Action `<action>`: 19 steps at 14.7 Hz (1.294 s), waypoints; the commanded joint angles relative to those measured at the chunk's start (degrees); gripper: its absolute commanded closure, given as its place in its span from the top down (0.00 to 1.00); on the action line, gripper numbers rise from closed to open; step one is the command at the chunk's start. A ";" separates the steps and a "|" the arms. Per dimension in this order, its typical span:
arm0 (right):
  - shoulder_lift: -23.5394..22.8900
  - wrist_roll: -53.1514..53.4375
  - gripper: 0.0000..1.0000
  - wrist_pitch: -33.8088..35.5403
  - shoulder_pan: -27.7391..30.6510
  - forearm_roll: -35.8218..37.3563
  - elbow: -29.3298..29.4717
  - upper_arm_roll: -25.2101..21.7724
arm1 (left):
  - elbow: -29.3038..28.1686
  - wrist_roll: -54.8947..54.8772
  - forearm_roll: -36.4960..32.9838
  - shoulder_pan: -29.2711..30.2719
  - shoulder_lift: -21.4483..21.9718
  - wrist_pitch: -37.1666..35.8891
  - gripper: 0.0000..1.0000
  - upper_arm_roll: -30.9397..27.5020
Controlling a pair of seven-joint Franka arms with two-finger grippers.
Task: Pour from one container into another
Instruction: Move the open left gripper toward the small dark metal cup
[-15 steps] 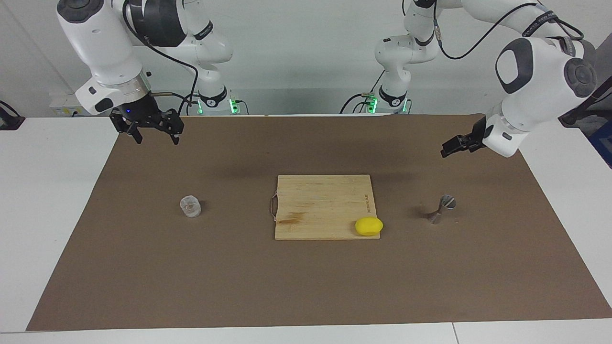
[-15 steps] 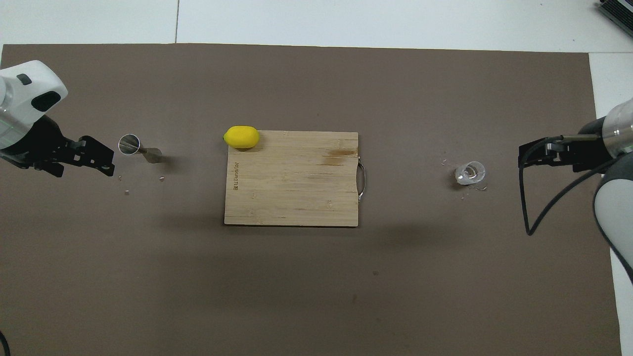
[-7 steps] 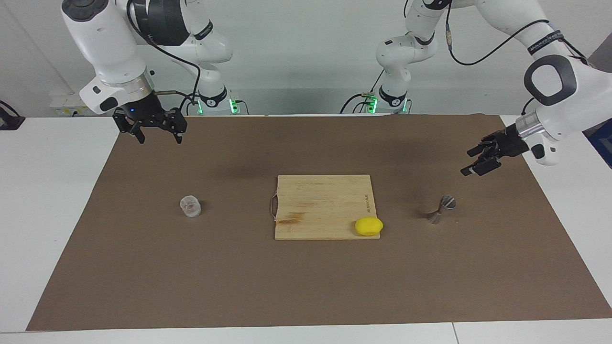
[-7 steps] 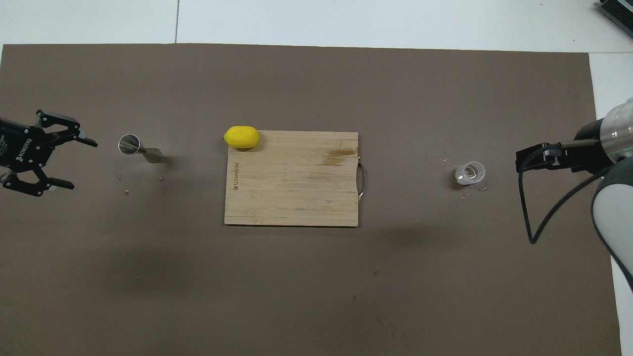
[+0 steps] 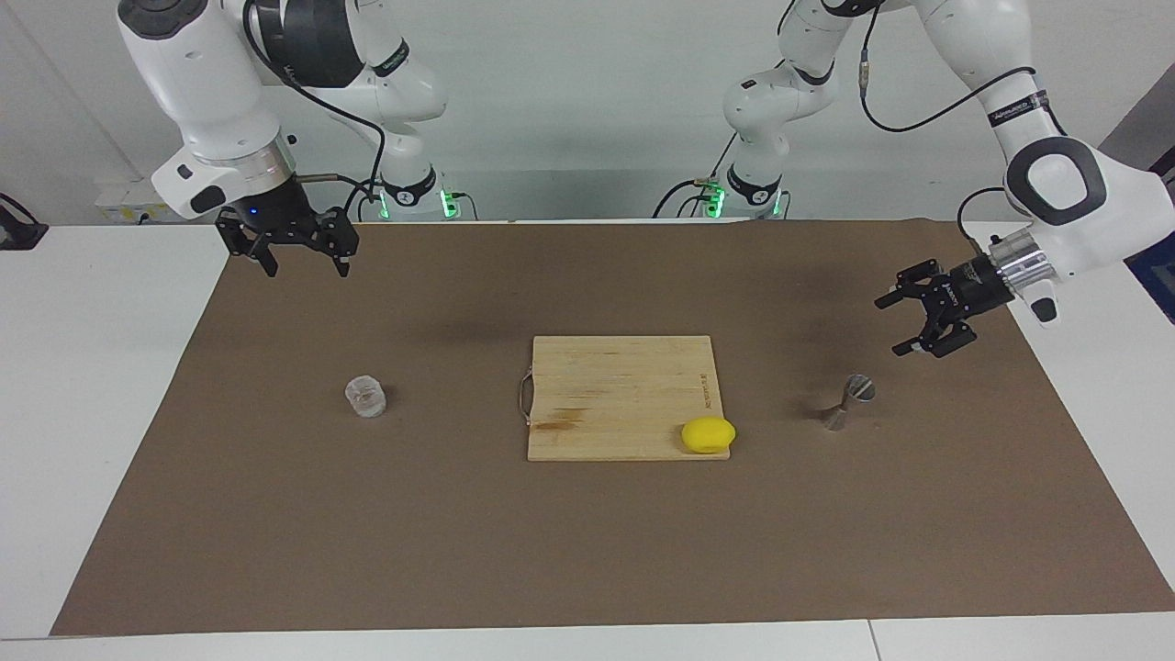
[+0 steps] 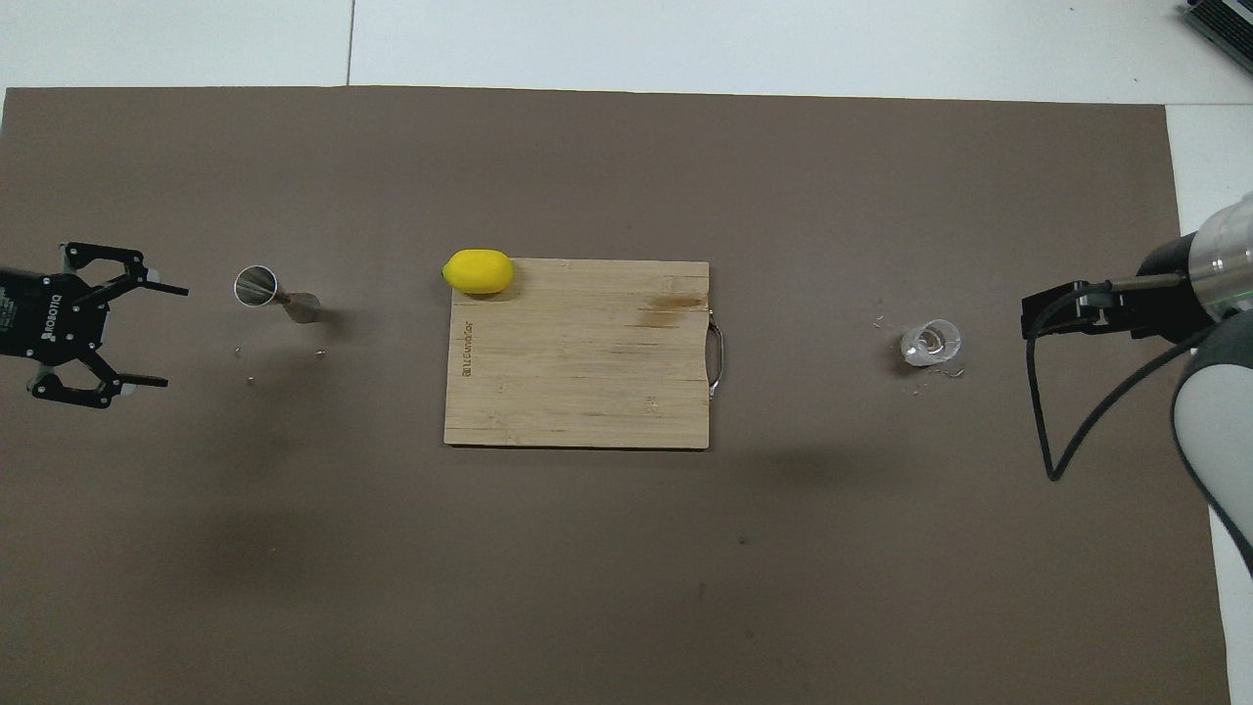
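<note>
Left gripper (image 5: 893, 324) hangs spread over the brown mat beside the hourglass metal jigger (image 5: 846, 402). Right gripper (image 5: 304, 267), also spread, waits apart from the faceted glass cup (image 5: 365, 397).

I see small clear faceted glass cup (image 5: 366, 397) (image 6: 932, 343) upright on brown mat toward right arm's end, untouched. I see silver hourglass-shaped metal jigger (image 5: 846, 402) (image 6: 276, 295) standing on mat toward left arm's end, upper cone open. Both well apart.
</note>
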State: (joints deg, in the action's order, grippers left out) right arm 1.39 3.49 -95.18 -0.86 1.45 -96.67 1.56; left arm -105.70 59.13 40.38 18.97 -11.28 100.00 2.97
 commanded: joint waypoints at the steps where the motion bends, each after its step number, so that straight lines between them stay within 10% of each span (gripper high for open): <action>1: 0.46 0.21 1.00 -1.49 0.15 -0.40 -0.44 0.02 | -1.70 9.75 6.53 1.85 -1.90 4.32 1.00 0.45; 19: -4.37 14.78 1.00 -9.67 1.82 -0.40 -1.06 -0.07 | -11.02 -4.20 22.46 -1.65 -2.70 15.66 1.00 0.72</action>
State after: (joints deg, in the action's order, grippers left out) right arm -2.62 15.74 -103.77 -0.06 1.45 -97.17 1.15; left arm -115.31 56.61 60.80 18.34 -14.50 113.92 4.17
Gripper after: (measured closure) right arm 0.000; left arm 0.000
